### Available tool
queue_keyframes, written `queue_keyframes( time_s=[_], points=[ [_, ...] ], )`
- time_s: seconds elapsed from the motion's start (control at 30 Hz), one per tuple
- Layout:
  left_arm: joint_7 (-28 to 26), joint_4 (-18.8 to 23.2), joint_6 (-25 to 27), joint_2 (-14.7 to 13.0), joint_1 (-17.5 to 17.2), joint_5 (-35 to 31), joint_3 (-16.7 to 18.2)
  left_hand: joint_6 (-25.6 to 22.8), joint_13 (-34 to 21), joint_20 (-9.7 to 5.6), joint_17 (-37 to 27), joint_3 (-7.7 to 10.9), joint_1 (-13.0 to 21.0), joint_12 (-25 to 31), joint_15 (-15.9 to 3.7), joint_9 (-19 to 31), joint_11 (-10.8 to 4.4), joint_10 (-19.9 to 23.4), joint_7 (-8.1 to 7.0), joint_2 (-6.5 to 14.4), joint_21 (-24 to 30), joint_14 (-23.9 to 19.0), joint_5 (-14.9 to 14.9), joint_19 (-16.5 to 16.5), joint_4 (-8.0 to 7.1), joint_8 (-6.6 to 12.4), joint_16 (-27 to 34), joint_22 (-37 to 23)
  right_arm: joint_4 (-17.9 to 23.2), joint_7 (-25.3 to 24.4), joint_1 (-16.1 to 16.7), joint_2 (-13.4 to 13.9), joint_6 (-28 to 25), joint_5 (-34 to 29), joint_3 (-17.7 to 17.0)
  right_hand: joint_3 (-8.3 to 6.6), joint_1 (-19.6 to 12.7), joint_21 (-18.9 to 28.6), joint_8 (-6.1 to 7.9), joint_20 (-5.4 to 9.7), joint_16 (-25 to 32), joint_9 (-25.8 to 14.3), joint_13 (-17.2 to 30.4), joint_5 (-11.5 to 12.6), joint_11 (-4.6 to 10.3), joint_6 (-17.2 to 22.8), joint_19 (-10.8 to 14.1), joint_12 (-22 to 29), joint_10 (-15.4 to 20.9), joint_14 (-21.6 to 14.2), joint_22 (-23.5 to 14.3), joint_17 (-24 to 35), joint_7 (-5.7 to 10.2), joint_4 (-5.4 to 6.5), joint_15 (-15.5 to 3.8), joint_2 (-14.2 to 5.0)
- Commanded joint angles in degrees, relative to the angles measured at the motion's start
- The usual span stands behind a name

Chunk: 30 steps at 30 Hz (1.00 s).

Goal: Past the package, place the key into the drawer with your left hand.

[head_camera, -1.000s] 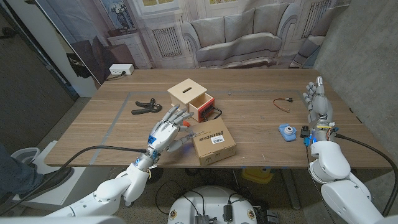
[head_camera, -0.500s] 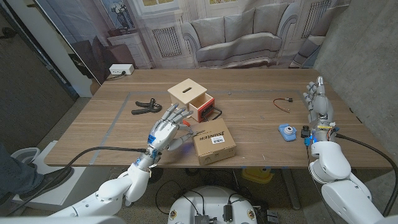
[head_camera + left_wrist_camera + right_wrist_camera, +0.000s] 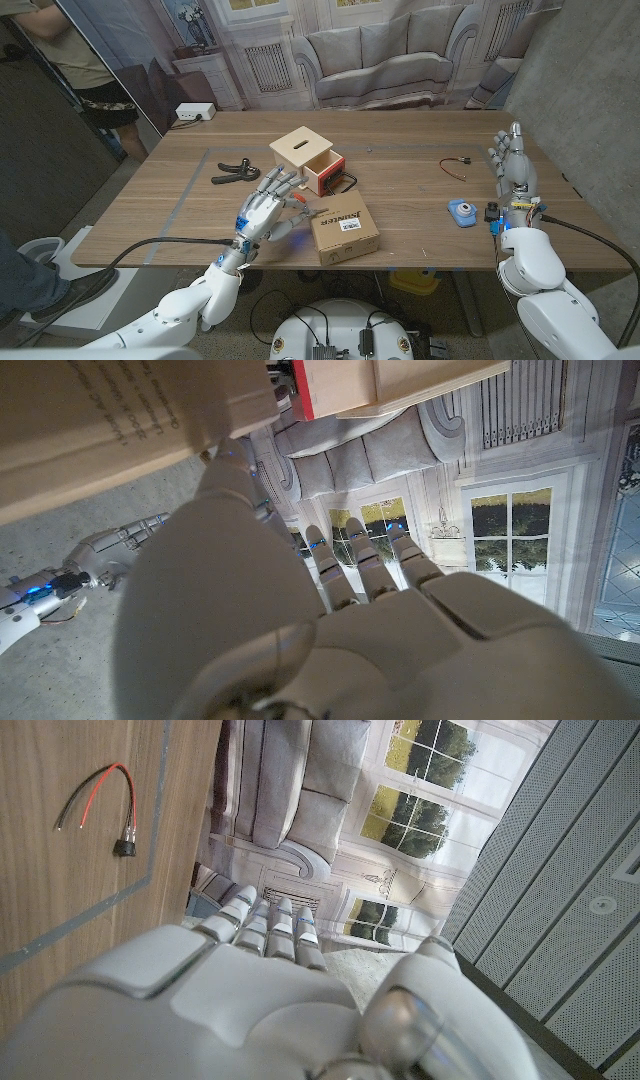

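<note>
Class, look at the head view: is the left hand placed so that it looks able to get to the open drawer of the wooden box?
Probably yes. The left hand hovers beside the package, just short of the wooden box's open drawer. Nothing lies between them.

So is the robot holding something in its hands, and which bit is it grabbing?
The left hand seems to pinch a key by one end, but it's too small to be sure. The right hand holds nothing.

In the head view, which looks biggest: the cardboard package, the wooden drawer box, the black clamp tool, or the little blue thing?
Largest to smallest:
1. cardboard package
2. wooden drawer box, close behind; it sits farther from the camera, so unsure
3. black clamp tool
4. little blue thing
</note>
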<state>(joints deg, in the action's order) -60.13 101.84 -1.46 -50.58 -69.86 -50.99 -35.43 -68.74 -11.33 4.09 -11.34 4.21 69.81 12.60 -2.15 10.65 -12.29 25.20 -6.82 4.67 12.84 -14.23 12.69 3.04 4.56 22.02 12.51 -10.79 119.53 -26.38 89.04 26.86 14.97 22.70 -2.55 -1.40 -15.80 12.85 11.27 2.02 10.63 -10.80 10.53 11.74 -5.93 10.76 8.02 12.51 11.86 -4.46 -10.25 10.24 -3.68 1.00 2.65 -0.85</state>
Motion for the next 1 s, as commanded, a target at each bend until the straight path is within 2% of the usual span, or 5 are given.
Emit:
queue_keyframes(
  time_s=[0.03, 1.0],
  points=[
    [-0.1, 0.5, 0.3, 0.3, -0.3, 0.7, 0.8, -0.3, -0.2, 0.16, -0.1, 0.02, 0.1, 0.5, -8.01, 0.6, -0.09, 0.8, 0.64, 0.7, 0.4, -0.9, 0.2, 0.7, -0.12, 0.01, 0.2, -0.2, 0.2, 0.0, 0.1, -0.2, 0.1, -0.2, -0.3, 0.21, 0.1, -0.2, -0.02, 0.15, 0.3, -0.1, 0.3, 0.5, -0.1, 0.0, 0.4, 0.3, 0.5, -0.5, -0.2, 0.3, 0.18, -0.18, -0.31, 0.16],
    [4.0, 4.8, 3.1, 0.7, -0.7, 0.6, 2.7, 0.5, -0.4, 0.0, -0.2, -0.09, 0.0, 0.3, -7.97, 2.4, -0.08, 2.4, 0.53, 1.3, 0.2, -1.9, 0.3, 0.8, -0.48, 1.27, 0.1, -0.1, -0.7, 1.0, -0.1, -0.3, 0.5, 1.1, -1.2, 0.48, 0.3, -0.5, 0.0, 0.0, 0.2, -0.1, 0.3, 0.6, 0.0, 0.1, 0.5, 0.3, 0.6, -0.6, -0.2, 0.3, 0.29, -0.13, -0.43, 0.15]
  ],
)
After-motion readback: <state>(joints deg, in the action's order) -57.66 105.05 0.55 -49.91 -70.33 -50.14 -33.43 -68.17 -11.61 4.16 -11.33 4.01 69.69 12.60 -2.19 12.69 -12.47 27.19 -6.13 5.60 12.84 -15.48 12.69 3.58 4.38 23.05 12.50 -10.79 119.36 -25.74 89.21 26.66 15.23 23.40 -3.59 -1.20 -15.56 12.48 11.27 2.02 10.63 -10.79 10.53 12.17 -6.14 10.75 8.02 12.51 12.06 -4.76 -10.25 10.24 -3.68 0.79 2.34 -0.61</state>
